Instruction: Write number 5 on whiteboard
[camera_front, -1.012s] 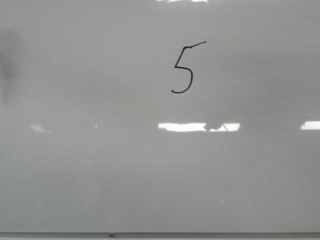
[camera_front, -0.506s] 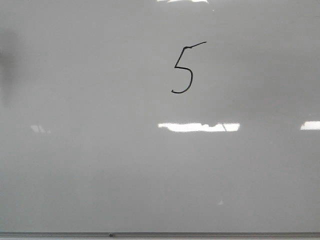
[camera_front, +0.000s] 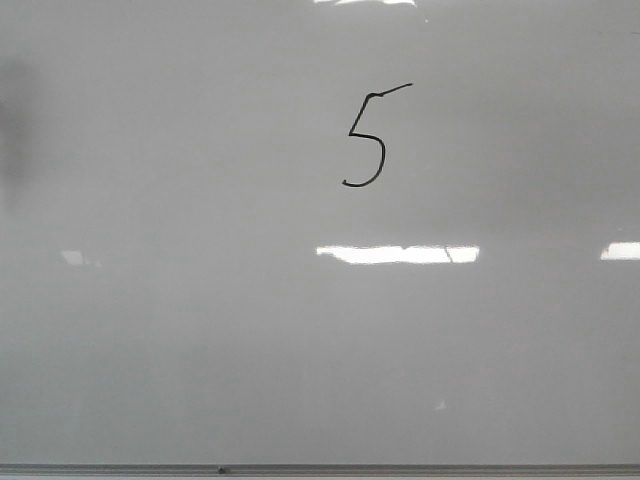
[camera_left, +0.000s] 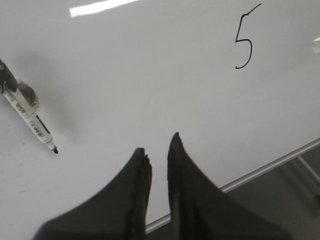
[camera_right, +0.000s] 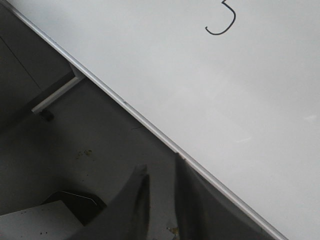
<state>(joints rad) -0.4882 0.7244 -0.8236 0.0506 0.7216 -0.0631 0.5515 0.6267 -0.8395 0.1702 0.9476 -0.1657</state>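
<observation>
The whiteboard fills the front view, and a thin black number 5 is drawn on its upper middle. No gripper shows in the front view. In the left wrist view my left gripper hangs over the board near its metal edge strip, its jaws nearly together and empty. The 5 shows far from it. A marker lies uncapped on the board, apart from the gripper. My right gripper is nearly closed and empty, just off the board's edge. Only the belly of the 5 shows there.
Bright rectangular light reflections lie across the board. A grey edge strip runs along its front. Beyond the edge, the right wrist view shows a dark surface and a metal bracket.
A dark shape that broke the bright reflection in the middle of the board has gone. The 5 and the board are unchanged.
</observation>
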